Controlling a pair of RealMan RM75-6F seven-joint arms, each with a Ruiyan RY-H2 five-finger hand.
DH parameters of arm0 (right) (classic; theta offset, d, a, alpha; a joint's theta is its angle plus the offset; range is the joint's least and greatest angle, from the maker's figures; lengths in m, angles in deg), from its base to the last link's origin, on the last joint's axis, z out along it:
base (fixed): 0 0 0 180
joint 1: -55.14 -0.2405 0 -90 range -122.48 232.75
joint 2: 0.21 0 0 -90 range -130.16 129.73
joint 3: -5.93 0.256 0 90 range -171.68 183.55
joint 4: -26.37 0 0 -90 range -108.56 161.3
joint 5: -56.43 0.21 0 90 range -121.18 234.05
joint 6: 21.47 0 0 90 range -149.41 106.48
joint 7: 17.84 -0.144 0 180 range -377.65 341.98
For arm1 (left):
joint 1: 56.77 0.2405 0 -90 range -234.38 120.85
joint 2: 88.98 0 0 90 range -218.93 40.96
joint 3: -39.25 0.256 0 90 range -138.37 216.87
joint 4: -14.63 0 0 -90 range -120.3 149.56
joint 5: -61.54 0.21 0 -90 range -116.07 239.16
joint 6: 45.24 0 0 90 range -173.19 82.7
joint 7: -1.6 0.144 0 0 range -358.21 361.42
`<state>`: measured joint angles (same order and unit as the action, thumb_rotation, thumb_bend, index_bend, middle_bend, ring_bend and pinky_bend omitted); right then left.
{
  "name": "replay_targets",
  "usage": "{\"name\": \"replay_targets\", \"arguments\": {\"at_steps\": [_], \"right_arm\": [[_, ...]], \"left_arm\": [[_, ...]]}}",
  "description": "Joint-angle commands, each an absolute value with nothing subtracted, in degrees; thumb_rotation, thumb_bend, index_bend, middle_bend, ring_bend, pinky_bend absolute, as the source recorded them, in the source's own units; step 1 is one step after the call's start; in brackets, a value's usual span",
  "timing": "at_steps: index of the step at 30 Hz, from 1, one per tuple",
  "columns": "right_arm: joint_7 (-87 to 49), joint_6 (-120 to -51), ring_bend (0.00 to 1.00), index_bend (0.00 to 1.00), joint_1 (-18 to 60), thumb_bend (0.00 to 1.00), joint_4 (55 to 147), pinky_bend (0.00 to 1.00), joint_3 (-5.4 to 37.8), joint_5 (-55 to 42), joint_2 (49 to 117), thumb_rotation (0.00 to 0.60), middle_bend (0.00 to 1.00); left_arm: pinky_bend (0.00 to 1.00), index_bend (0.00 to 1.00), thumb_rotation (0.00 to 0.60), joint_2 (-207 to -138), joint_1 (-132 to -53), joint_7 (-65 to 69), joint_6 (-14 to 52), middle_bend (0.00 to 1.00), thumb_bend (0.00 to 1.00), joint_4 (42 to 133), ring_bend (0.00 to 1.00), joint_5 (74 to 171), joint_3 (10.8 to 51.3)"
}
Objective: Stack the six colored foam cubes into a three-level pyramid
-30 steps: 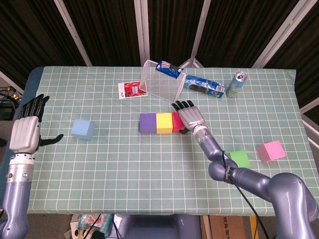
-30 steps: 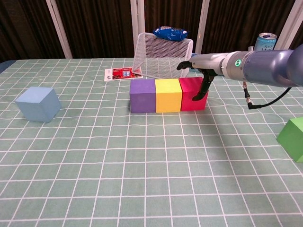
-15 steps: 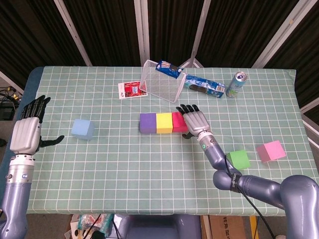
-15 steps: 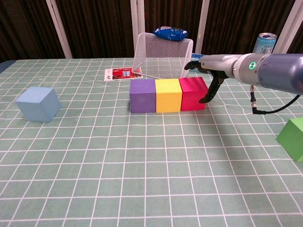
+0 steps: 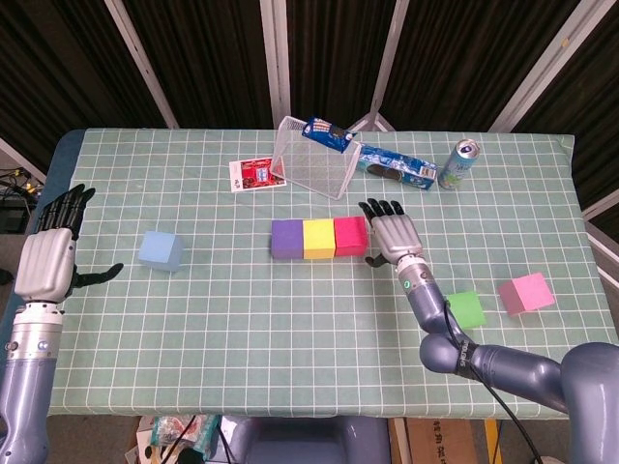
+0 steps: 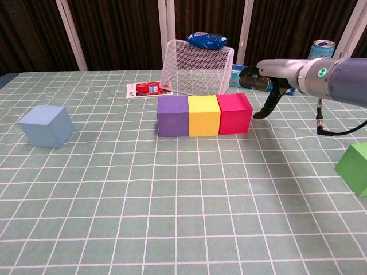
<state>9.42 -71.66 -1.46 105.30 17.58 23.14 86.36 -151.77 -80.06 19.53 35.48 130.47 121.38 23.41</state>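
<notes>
A purple cube (image 5: 285, 239) (image 6: 172, 116), a yellow cube (image 5: 318, 238) (image 6: 203, 115) and a red cube (image 5: 350, 236) (image 6: 234, 112) stand touching in a row mid-table. My right hand (image 5: 396, 233) (image 6: 274, 76) is open just right of the red cube, clear of it. A light blue cube (image 5: 160, 250) (image 6: 46, 125) sits alone at the left. My left hand (image 5: 50, 258) hovers open at the table's left edge, seen only in the head view. A green cube (image 5: 465, 308) (image 6: 356, 167) and a pink cube (image 5: 525, 293) lie at the right.
A tipped wire mesh basket (image 5: 311, 159) (image 6: 196, 70) stands behind the row with a blue snack bag (image 5: 328, 132) (image 6: 206, 39) on it. A second snack pack (image 5: 395, 167), a drink can (image 5: 457, 163) (image 6: 320, 49) and a red card (image 5: 256, 175) (image 6: 147, 89) lie at the back.
My right hand has pulled away to the right from the red cube, which it was touching one second ago. The cube row and left hand have stayed put.
</notes>
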Motion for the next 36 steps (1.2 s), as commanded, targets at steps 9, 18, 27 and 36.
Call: {"name": "replay_targets", "arguments": {"at_steps": [9,18,27,36], "right_arm": [[13.17,-75.15,0.0,0.0,0.62,0.25,113.72,0.0,15.51,26.8,83.03,0.6,0.11],[13.44,-75.47,0.0,0.0,1.14,0.25,113.76,0.0,15.31,28.44,83.71,0.6,0.12],[13.93,-74.21,0.0,0.0,1.1,0.25,112.81,0.0,14.89,29.38,84.41,0.6,0.13],[14.1,-73.83,0.0,0.0,1.16,0.25,112.82,0.0,14.46,29.29,85.34,0.6,0.13]], "left_arm": [[0.05,0.0,0.6,-151.19,-79.73,19.04,35.59,0.0,0.08,131.57,0.0,122.68,23.75],[0.05,0.0,0.6,-151.24,-79.81,18.91,35.21,0.0,0.08,131.57,0.0,122.8,23.92],[0.05,0.0,0.6,-151.61,-79.98,19.14,35.02,0.0,0.08,131.19,0.0,122.48,23.98],[0.05,0.0,0.6,-151.66,-79.93,19.12,35.14,0.0,0.08,131.26,0.0,122.73,24.05]]}}
